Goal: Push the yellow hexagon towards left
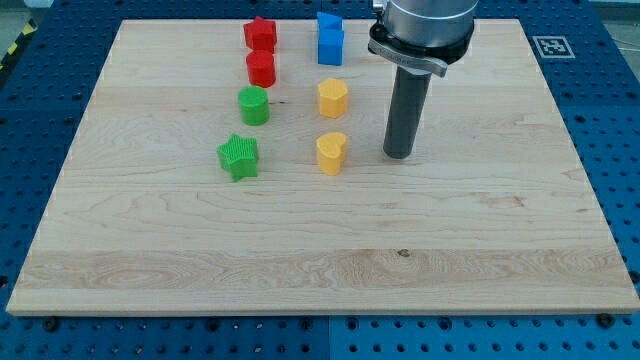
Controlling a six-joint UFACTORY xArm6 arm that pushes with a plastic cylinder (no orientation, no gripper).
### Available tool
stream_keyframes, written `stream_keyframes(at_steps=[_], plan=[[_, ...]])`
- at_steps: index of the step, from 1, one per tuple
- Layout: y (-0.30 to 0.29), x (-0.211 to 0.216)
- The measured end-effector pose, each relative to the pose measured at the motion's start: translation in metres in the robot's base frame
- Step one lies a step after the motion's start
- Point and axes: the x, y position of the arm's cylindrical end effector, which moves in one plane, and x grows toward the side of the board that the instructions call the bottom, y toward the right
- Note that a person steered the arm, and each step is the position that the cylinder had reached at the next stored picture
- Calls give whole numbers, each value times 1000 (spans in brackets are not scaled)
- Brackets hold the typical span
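Note:
The yellow hexagon (pixel 333 98) stands on the wooden board (pixel 320 250) near the view's top middle. A second yellow block, heart-shaped (pixel 331 152), stands just below it. My tip (pixel 399 154) rests on the board to the right of both yellow blocks, about level with the heart and lower right of the hexagon, with a gap between the tip and each block.
A green round block (pixel 254 104) and a green star (pixel 239 157) stand left of the yellow blocks. A red star (pixel 261 33) and a red block (pixel 261 68) are above them. Two blue blocks (pixel 330 38) stand at the top.

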Motion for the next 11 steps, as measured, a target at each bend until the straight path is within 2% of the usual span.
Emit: stream_keyframes(at_steps=[2, 3, 5, 8, 10, 11], plan=[[1, 16], [1, -3], [1, 26], [-29, -67], [-81, -75], [-80, -84]])
